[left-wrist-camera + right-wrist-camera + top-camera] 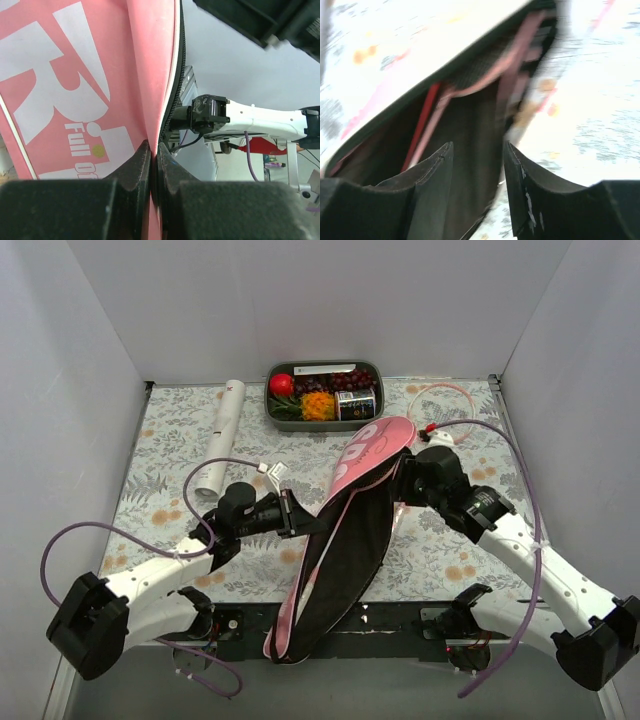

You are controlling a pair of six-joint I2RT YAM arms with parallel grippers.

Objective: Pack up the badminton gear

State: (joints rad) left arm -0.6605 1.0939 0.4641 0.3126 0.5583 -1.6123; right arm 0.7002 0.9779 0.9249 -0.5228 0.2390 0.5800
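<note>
From above, the pink bag [350, 510] lies slantwise on the flowered surface [160, 460], its mouth gaping to show the black lining. The left tool [300, 515] sits at its left edge and the right tool [405, 485] at its right edge, near the broad end. The white tube [222, 435] lies well apart at the far left, not yet packed. At the far right a thin pink hoop [441, 387] looks like a racket frame outside the bag (the arm hides where its handle would be).

In the left wrist view, the left tool is clenched on the bag's black-trimmed rim, lifting that flap.

The right wrist view is blurred. The right tool's fingers stand apart over the open mouth, grasping nothing. Pink and red lines inside may be a racket, but I cannot tell.

Packing looks barely half done: the tube, probably one racket, and the closing remain.
</note>
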